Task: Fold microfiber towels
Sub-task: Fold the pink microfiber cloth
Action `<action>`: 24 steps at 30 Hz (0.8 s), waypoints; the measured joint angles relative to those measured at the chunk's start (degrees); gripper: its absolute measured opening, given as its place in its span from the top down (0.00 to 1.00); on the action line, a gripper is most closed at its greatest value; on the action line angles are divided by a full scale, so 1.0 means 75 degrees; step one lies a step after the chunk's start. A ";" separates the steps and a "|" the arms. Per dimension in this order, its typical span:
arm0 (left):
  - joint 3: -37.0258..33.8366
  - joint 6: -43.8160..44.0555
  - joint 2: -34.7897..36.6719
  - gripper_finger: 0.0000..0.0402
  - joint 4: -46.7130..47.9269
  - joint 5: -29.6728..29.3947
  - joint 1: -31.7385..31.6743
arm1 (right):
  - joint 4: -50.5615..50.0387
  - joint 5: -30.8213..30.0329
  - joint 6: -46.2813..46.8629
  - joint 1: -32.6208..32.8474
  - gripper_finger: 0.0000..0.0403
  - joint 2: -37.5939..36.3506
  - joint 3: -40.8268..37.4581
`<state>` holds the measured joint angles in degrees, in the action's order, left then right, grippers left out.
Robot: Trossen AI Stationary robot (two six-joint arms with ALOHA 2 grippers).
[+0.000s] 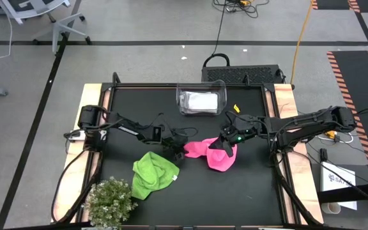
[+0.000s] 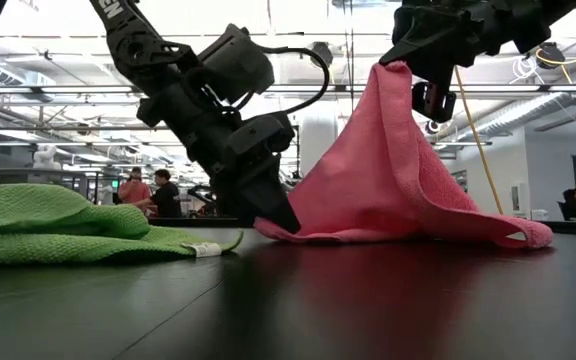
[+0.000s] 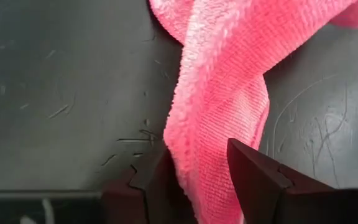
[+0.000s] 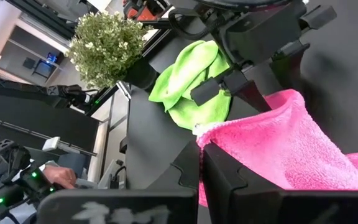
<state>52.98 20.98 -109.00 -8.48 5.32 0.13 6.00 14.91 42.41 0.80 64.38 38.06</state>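
A bright pink towel (image 1: 211, 155) lies mid-table, one part pulled up into a peak (image 2: 396, 75) by my right gripper (image 2: 410, 55), which is shut on it. The rest spreads on the table (image 2: 438, 235). My left gripper (image 3: 197, 168) is open and slants down at the towel's left end (image 2: 268, 228), one finger on each side of it. A lime green towel (image 1: 153, 174) lies crumpled on the table, near the left gripper and apart from it. My left gripper stands astride the pink towel's bunched left end (image 3: 210, 143), coming from the table's left and slanting down. I cannot tell whether its fingers (image 3: 253, 174) touch the cloth. My right gripper pinches a gathered edge of the pink towel (image 4: 229, 134) between its two fingers, coming from the table's right. That part is lifted clear. The cloth hangs from it like a tent, its lower edges on the table.
A clear plastic bin (image 1: 201, 100) with something white in it stands at the far middle of the table. A small bushy plant (image 1: 110, 201) stands at the near left corner. Bare black tabletop (image 1: 235, 198) lies near the front right.
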 joint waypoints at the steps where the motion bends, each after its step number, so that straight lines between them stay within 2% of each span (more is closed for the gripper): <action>1: -0.0001 0.0078 0.0021 0.61 0.0035 -0.0007 -0.0001 | -0.0003 0.0003 0.0000 0.0000 1.00 0.0000 0.0000; 3: -0.0004 0.0153 0.0105 0.67 0.0103 -0.0097 -0.0001 | -0.0041 0.0013 0.0000 0.0000 1.00 0.0000 0.0000; 7: -0.0045 0.0193 0.0538 0.90 0.0431 -0.0102 -0.0007 | -0.0036 0.0010 0.0000 0.0000 1.00 0.0000 0.0000; 9: -0.0034 0.0257 0.0929 0.97 0.0677 -0.0134 -0.0007 | -0.0041 -0.0011 0.0000 0.0000 1.00 0.0000 0.0000; 16: -0.0033 0.0201 0.2770 0.99 0.2489 -0.1481 -0.0019 | -0.0013 0.0024 0.0054 -0.0173 1.00 -0.0405 0.0002; 20: -0.0036 0.0284 0.3961 0.99 0.2886 -0.1916 -0.0186 | 0.0004 0.0136 0.0314 -0.0454 1.00 -0.1051 0.0160; 24: 0.0276 0.0136 0.5100 0.99 0.2719 -0.2204 -0.0355 | 0.0351 0.0295 -0.0143 -0.0898 1.00 -0.1770 0.0768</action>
<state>55.05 22.01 -70.74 11.91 -11.21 -2.53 8.63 17.12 41.34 -5.93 51.10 43.83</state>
